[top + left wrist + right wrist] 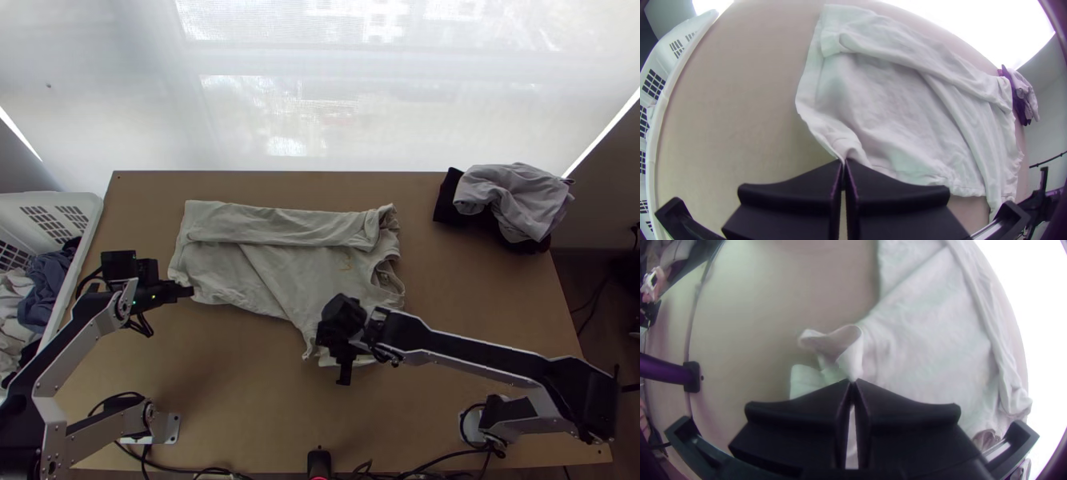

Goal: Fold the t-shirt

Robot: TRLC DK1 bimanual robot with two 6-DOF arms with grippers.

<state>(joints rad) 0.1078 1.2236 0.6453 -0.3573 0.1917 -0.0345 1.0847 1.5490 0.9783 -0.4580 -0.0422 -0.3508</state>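
Observation:
A pale t-shirt (280, 268) lies on the table with its far side folded over in a long strip; its neck opening faces right. At its lower left corner is my left gripper (186, 293). In the left wrist view, the left gripper (843, 165) is shut on the corner of the t-shirt (889, 111), whose edge rises to the fingertips. Over the near sleeve area stands my right gripper (344, 374). In the right wrist view, the right gripper (853, 384) is shut on a raised fold of the t-shirt (924, 329) beside the sleeve opening.
A white basket (94, 210) of clothes stands at the left edge of the table (232, 360). Dark and grey garments (512, 196) lie heaped at the far right corner. A small black device (319, 462) stands at the near edge, with cables around it.

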